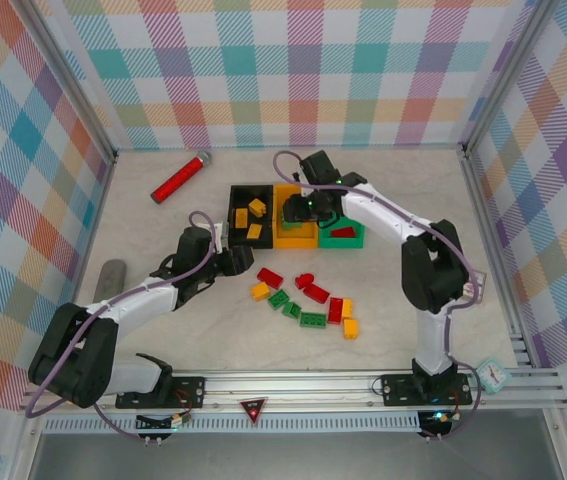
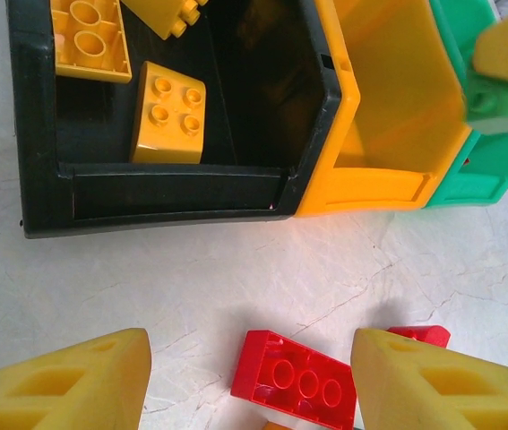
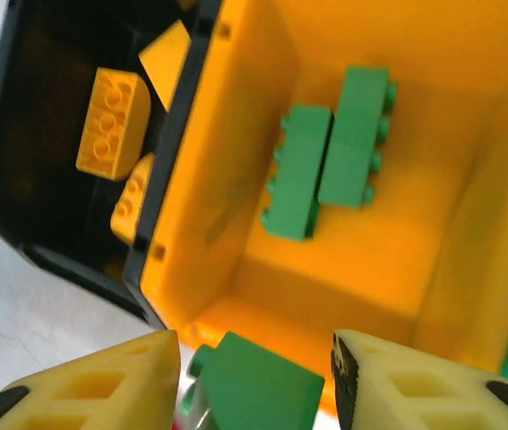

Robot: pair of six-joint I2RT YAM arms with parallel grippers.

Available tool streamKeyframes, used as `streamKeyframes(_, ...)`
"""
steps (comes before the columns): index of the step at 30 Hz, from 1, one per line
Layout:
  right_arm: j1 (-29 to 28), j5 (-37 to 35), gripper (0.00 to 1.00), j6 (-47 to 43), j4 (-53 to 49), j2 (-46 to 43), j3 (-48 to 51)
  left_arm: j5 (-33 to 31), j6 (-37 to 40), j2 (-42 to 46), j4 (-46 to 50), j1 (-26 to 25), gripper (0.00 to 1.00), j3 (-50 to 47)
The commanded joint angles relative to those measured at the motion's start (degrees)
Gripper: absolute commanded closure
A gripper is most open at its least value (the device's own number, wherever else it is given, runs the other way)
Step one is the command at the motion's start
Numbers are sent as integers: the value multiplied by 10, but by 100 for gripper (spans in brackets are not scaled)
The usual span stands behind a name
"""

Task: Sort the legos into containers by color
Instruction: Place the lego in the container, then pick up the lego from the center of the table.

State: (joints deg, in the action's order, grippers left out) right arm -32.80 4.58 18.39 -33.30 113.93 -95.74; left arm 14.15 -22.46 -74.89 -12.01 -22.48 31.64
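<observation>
Three containers stand in a row: the black bin, the orange bin and the green bin. My right gripper hangs open over the orange bin. A green lego sits loose between its fingers, with a gap on the right side. Two green legos lie inside that bin. Yellow legos lie in the black bin. My left gripper is open, low over the table, with a red lego lying beyond its fingers.
Loose red, green and yellow legos lie scattered in front of the bins. A long red cylinder lies at the back left. A grey object rests by the left wall.
</observation>
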Motion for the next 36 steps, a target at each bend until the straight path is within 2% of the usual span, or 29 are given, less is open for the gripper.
streamKeyframes(1,2,6,47,-19,-39,15,-35,7,8,4,4,-5,39,4)
streamKeyframes(7,1,24,46,-13,-5,-37,36,1,14,17,13,-5,39,4)
streamKeyframes(22,1,-19,45,-67,138,-280,376,8,8,8,-34,-14,39,-16)
streamKeyframes(27,3,-54,45,-84,196,-323,444,0,23,-16,-46,-43,39,-9)
streamKeyframes(33,12,-46,44,-75,304,-345,521,-17,68,-43,-40,-99,39,14)
streamKeyframes(36,15,-60,44,-63,322,-350,537,0,95,-67,-33,-126,40,33)
